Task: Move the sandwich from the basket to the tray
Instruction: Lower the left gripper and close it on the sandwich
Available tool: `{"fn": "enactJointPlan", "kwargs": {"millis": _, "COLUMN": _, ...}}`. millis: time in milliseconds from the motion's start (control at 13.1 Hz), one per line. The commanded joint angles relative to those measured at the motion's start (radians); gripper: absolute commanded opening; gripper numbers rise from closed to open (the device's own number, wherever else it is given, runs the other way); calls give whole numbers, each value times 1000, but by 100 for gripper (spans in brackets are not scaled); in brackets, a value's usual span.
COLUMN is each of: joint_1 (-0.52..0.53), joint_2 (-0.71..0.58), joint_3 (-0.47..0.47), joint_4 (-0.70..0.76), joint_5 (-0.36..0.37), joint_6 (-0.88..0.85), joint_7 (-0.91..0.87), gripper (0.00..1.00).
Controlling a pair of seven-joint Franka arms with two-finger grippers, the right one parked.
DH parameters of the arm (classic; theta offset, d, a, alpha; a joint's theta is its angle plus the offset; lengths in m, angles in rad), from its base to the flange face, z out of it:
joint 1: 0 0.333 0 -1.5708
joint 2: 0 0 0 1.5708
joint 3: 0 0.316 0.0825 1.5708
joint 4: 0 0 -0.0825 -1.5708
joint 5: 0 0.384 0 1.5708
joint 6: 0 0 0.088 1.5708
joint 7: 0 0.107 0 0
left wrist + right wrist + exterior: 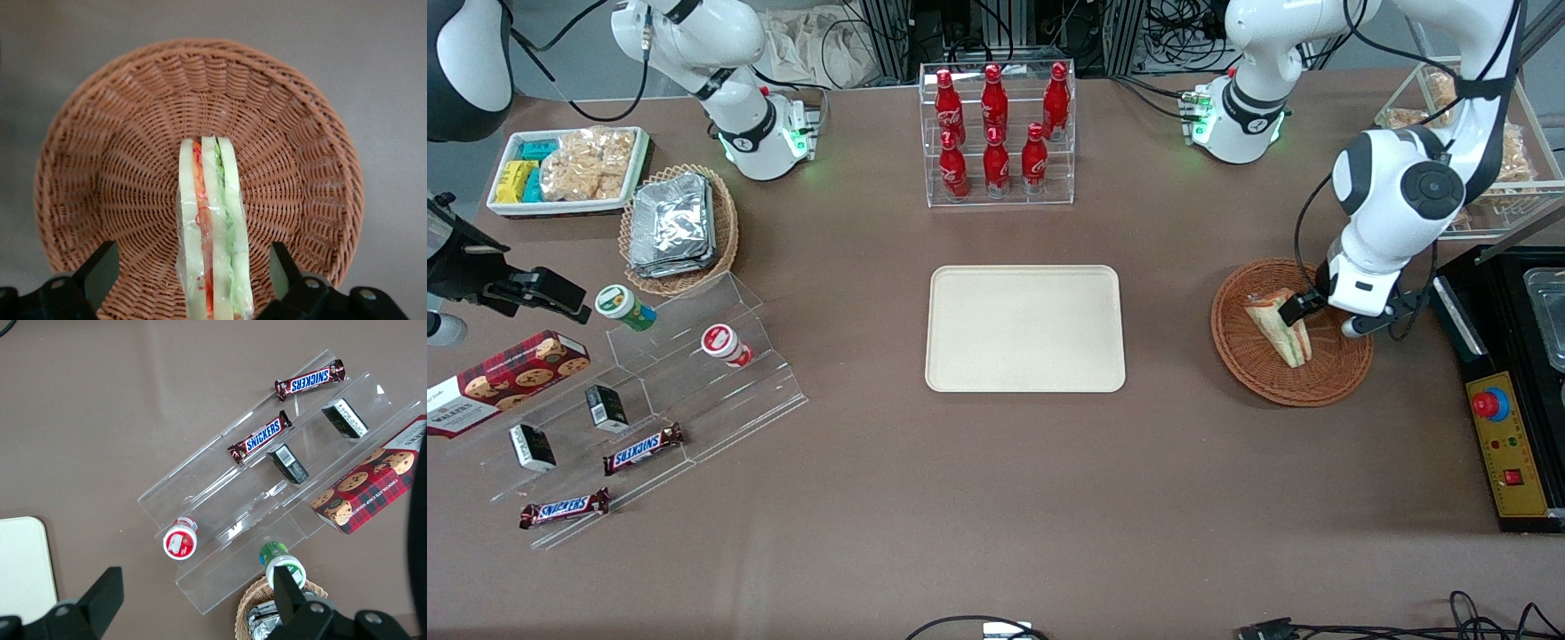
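Gripper (193,273) is hanging over the wicker basket (1240,351) with its jaws spread wide, one finger on each side of the sandwich (212,233) and neither one touching it in the wrist view. Nothing is being held.

Sandwich is standing on edge inside the basket, its layered cut face turned up toward the wrist camera: white bread, an orange-red band, a green band, all under clear wrap. In the front view it is lying across the basket floor, with one gripper finger dark against its upper end.

Step in hand, as judged: pre-grasp alignment. The wedge is sitting centred between the fingers, so the approach is looking good.

Next move is calling for a short descent, then a gentle closing across the bread faces; too firm a squeeze would likely crush the soft slices or slide on the wrap. After that, a lift clear of the basket rim and a carry toward the parked arm's end of the table.

Cream-beige tray (951,373) is lying flat at mid-table, well apart from the basket, with nothing on it.
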Motion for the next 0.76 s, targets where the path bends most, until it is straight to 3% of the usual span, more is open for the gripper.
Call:
{"fn": "enactJointPlan", "kwargs": {"millis": 0, "joint_1": 5, "joint_2": 31, "joint_3": -9, "joint_4": -6, "joint_5": -31, "joint_6": 46, "joint_7": -15, "gripper": 100}}
{"fn": "enactJointPlan", "kwargs": {"millis": 611, "joint_1": 4, "joint_2": 104, "joint_3": -9, "joint_4": -20, "joint_5": -34, "joint_6": 79, "joint_7": -13, "gripper": 100}}
{"fn": "enactJointPlan", "kwargs": {"millis": 688, "joint_1": 4, "joint_2": 110, "joint_3": -9, "joint_4": -21, "joint_5": -34, "joint_6": 85, "joint_7": -13, "gripper": 72}}
